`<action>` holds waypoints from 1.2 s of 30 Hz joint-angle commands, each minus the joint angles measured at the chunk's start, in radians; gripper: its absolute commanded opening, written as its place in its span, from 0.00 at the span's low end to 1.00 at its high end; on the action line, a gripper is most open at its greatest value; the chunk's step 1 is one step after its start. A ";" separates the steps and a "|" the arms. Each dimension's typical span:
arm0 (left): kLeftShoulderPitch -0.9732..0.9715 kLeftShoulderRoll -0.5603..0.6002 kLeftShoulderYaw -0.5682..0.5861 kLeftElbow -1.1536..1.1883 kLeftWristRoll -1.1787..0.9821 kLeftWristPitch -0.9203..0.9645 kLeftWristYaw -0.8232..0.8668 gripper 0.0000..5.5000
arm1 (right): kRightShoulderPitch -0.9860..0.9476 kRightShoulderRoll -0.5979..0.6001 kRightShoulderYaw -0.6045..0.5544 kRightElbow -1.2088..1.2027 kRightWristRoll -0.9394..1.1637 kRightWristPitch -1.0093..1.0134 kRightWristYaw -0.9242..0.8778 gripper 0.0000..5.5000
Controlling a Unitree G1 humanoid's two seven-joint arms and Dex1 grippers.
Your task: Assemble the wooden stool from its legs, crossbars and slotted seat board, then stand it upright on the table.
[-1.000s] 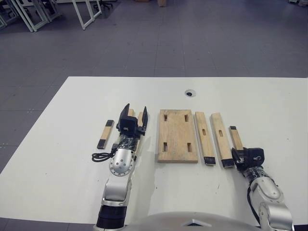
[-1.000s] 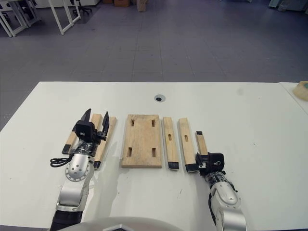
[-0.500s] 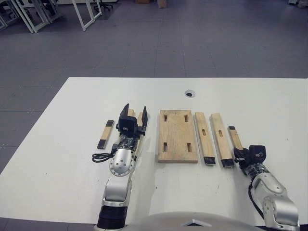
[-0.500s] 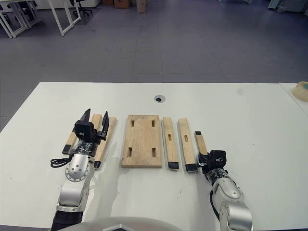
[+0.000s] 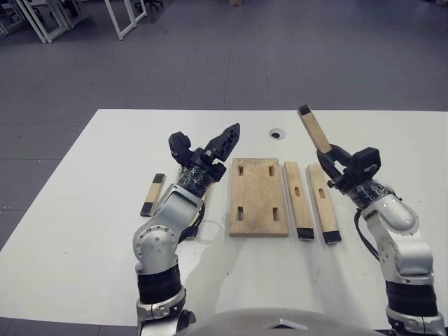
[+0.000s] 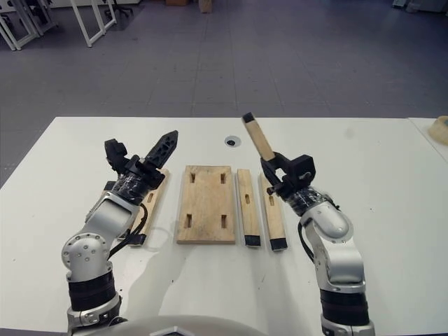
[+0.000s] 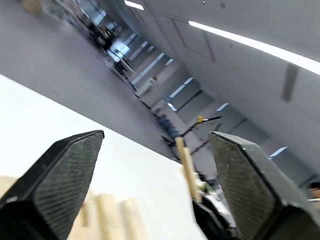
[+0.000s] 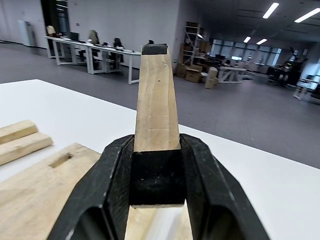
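Above the table's (image 5: 77,210) right half, a crossbar (image 5: 312,129) tilts up, its lower black end clamped in the right gripper (image 5: 330,162). Two legs (image 5: 297,199) lie flat beneath, just right of the seat board (image 5: 257,196). Left of the board, the left gripper (image 5: 225,142) hangs raised, fingers spread, empty.

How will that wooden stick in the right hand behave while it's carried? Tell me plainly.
Likely stiff: the stick is a solid wooden bar and shows no bend. It is probably light, since the right hand holds it up by one end alone. It may swivel if bumped, as most of its length leans out beyond the grip.
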State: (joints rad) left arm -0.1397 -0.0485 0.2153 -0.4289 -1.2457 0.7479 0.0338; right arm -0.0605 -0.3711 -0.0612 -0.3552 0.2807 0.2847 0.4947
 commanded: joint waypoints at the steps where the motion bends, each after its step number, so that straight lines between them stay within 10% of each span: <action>1: -0.026 0.036 0.007 0.033 -0.283 0.063 0.116 0.70 | -0.098 -0.062 0.065 -0.048 0.049 0.002 0.143 0.24; 18: -0.028 0.197 -0.097 -0.058 -0.202 -0.004 -0.030 0.70 | -0.066 -0.132 0.136 -0.157 0.244 0.166 0.308 0.24; 36: -0.026 0.181 -0.111 -0.022 -0.161 -0.057 -0.010 0.27 | -0.060 -0.134 0.195 -0.100 -0.046 -0.094 0.247 0.24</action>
State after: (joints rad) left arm -0.1592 0.1327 0.1109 -0.4488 -1.3980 0.6936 0.0171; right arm -0.1266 -0.4939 0.1289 -0.4707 0.2658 0.1899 0.7497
